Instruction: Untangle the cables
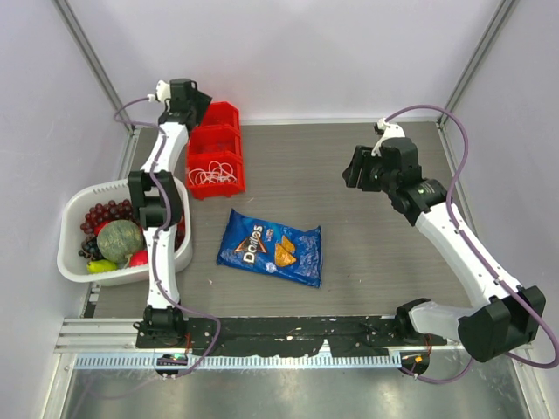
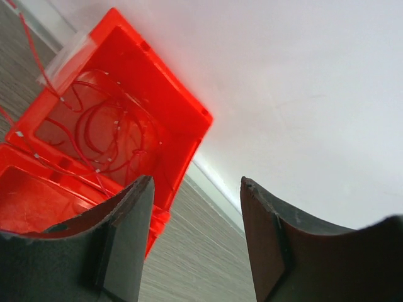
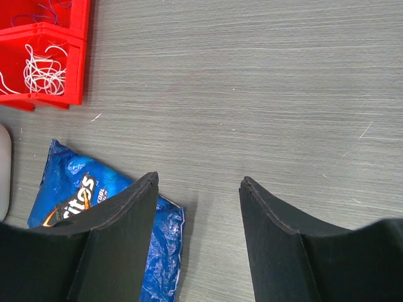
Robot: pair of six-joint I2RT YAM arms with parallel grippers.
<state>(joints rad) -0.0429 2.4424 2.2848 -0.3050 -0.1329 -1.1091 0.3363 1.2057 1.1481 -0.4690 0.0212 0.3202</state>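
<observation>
Hovering over a red plastic bin (image 2: 176,100), the left hand (image 2: 195,182) stands open and empty, thin red cables (image 2: 107,129) coiled inside just beyond it.

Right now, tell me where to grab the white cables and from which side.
Best pinch the upper loops of the white cables from straight above: they lie heaped in the nearest compartment of the red bin, whose walls likely block any sideways approach.

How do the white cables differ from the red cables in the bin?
The white cables lie in the compartment of the red bin nearest the arms; the red cables fill the one by the back wall. White stands out against the plastic; red nearly blends in. The open left tool hovers by the red ones only. Both are thin, loosely looped cords.
</observation>
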